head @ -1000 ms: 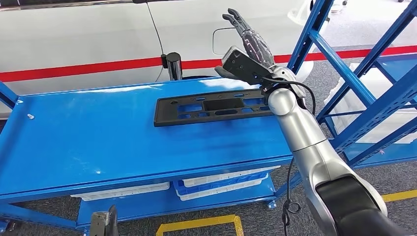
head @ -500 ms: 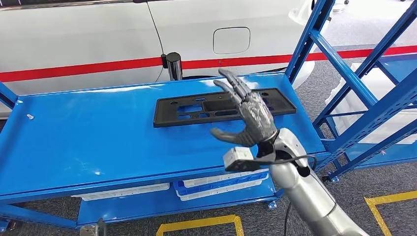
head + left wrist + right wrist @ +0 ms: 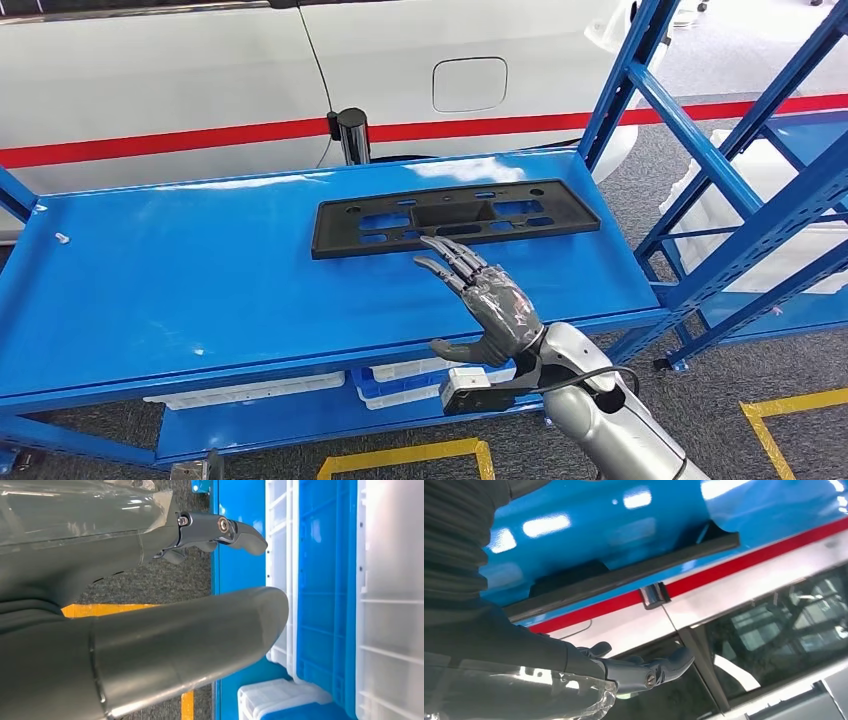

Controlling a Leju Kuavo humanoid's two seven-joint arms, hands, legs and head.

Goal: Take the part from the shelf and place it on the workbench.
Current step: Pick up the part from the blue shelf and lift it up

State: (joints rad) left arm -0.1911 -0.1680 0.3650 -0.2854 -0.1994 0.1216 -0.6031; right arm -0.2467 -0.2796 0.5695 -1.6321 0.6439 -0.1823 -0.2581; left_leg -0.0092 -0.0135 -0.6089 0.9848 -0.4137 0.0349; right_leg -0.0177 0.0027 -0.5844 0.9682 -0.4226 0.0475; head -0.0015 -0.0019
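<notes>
Black part [image 3: 455,217] lying flat on the blue surface [image 3: 200,290], toward its far right portion, near the blue shelf frame [image 3: 700,150]; seen edge-on from the right wrist view [image 3: 624,577] as a thin dark bar. Right hand [image 3: 485,305] hovering just short of the part's near edge, fingers [image 3: 450,262] spread and extended, holding nothing. Left hand [image 3: 150,630] hanging low beside white crates [image 3: 390,605]; open, holding nothing. Judged a long, thin, moulded plastic panel with cut-outs: light, fairly stiff yet liable to flex along its length, smooth and somewhat slippery; best gripped near mid-length, across a long edge or through a central opening, for balance.
</notes>
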